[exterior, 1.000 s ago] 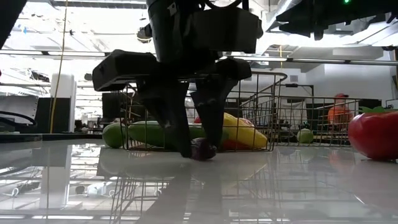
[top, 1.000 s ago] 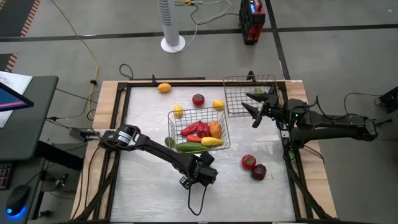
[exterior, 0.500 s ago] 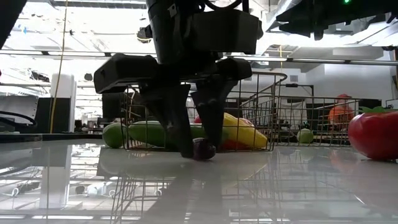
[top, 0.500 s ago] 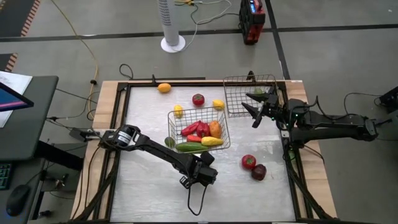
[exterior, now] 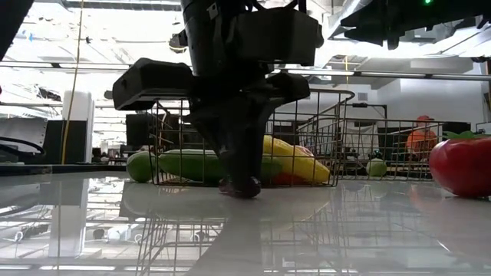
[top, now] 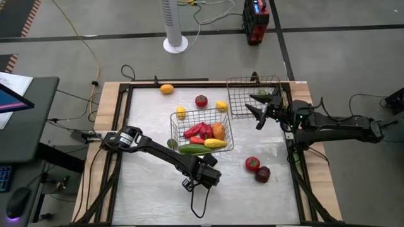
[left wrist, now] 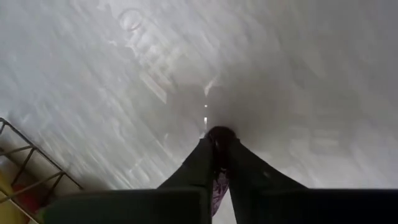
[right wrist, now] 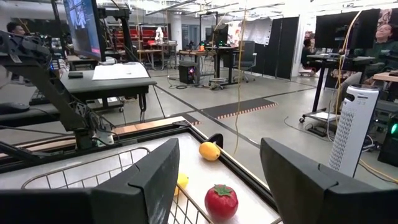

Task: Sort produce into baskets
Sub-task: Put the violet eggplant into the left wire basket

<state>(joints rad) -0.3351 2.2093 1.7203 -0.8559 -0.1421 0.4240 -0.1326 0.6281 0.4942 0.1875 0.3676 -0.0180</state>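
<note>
My left gripper [exterior: 241, 182] stands on the table just in front of the middle wire basket [top: 225, 140], shut on a small dark-purple piece of produce [exterior: 248, 188]. That basket holds red peppers [top: 199, 131], an orange piece, a green cucumber [top: 191, 149] and yellow corn [top: 215, 143]. My right gripper [top: 257, 111] hovers open at the second basket [top: 243, 94] in the far right corner, touching nothing. Loose produce rests on the table: a red piece [top: 252, 164] and a dark-purple one [top: 262, 174] at the right. My left gripper pinches the small dark-purple piece [left wrist: 217, 184] between its two fingers [left wrist: 198, 163]. The fingers come from above and point down. The piece sits low between them, with its underside on the table [exterior: 247, 192].
Toward the far edge lie an orange-yellow piece [top: 166, 89], a red one [top: 201, 100] and two yellow ones [top: 221, 105] [top: 181, 112]. A green piece [top: 172, 144] lies against the middle basket's left side. Bare table lies near the front edge [top: 158, 195].
My left gripper has shut on the small dark-purple piece, its two spread fingers coming together around it. The piece stays on the table where it was. The arm itself has kept its place.
</note>
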